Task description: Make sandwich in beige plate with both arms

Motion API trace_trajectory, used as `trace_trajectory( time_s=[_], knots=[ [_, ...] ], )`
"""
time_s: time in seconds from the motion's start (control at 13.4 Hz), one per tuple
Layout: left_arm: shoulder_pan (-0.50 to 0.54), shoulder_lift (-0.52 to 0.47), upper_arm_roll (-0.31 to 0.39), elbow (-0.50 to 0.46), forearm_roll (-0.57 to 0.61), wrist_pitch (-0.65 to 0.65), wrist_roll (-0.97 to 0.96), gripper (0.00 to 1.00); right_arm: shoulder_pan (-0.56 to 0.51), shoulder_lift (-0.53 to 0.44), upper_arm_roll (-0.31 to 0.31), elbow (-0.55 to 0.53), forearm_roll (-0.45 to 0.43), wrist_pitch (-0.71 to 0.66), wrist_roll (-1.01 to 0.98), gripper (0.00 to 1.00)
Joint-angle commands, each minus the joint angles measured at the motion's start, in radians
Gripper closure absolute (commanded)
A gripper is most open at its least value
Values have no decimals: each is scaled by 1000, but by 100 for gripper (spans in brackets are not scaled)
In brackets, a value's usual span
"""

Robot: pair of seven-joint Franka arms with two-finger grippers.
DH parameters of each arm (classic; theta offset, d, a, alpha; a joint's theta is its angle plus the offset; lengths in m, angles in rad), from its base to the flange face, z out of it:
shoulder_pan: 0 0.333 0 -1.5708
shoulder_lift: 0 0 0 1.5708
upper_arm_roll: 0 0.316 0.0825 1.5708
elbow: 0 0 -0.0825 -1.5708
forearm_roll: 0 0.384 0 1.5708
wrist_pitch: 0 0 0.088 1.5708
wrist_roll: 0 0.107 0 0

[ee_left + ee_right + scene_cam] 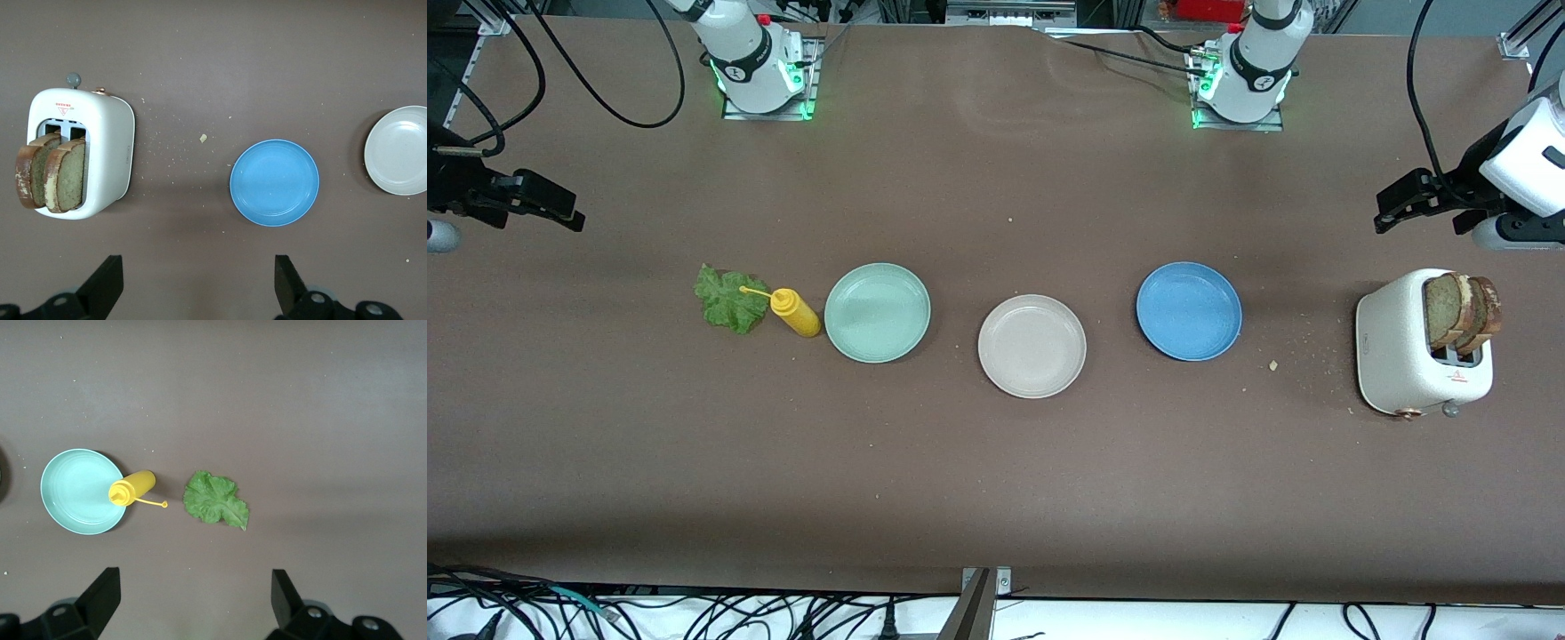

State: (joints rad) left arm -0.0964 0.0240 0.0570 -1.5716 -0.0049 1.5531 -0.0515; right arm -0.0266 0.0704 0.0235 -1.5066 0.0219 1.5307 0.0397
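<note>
White arms [1263,53], black pincers [1405,200]

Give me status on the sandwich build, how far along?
Nothing done: beige plate bare. Both bread slices stand in the toaster; lettuce leaf lies beside the yellow bottle. Nothing in hand: left pincer open over table near toaster, right pincer open near lettuce. All stacking remains.

Brown matte worktop [996,498], crumbs scattered toward the left arm's end. White floor strip with black cables [694,618] at the near edge. Metal frame rails [996,11] along the top.
</note>
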Motion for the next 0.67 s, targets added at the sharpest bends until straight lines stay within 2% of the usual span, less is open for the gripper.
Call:
trace_trajectory(
  time_s=[0.0,0.6],
  knots=[
    [20,13,-11,25,-15,-4,15,0,-13,-1,12,2,-8,2,-4,0],
    [21,7,-11,24,-13,-13,15,0,-13,-1,12,2,-11,2,-12,0]
  ],
)
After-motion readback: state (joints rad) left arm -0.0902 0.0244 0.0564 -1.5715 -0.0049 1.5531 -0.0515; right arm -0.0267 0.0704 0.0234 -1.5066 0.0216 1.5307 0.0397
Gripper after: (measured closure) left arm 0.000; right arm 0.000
